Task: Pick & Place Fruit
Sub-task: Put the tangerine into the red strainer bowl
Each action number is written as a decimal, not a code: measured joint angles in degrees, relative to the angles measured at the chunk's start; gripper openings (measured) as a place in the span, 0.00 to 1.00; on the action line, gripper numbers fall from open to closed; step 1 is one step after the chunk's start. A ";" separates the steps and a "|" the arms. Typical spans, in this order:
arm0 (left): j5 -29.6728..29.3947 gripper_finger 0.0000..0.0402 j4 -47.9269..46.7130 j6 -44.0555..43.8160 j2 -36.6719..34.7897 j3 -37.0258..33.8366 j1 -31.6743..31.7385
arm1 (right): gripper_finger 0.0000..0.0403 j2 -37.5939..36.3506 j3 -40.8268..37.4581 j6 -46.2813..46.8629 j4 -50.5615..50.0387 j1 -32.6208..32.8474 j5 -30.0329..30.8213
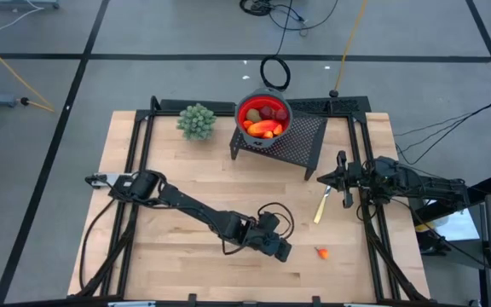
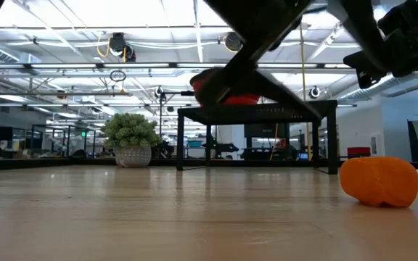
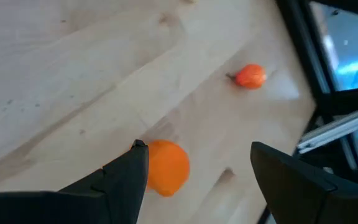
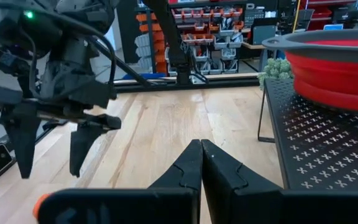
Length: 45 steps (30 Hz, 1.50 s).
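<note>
An orange ball of fruit lies on the wooden table between the fingers of my open left gripper, close beside one finger. My left gripper slants down over it near the table's front edge. A smaller red-orange fruit lies a little farther right. An orange piece rests on the table in the low view. A red bowl with several fruits stands on a black perforated stand at the back. My right gripper waits shut at the right, holding nothing.
A green bushy plant ball stands at the back, left of the bowl. A pale yellow long piece lies in front of my right gripper. A black frame borders the table's right and left sides.
</note>
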 joint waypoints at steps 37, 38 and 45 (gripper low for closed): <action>1.57 0.70 5.81 12.91 3.63 -0.02 -0.44 | 0.00 0.00 0.00 0.00 -0.04 -0.02 0.13; 1.86 0.70 6.38 13.64 3.63 -0.04 -0.44 | 0.00 0.00 0.00 0.01 -0.04 -0.02 0.13; 3.92 0.70 8.91 10.49 3.60 -0.02 -0.37 | 0.00 0.00 0.00 0.02 -0.04 -0.02 0.13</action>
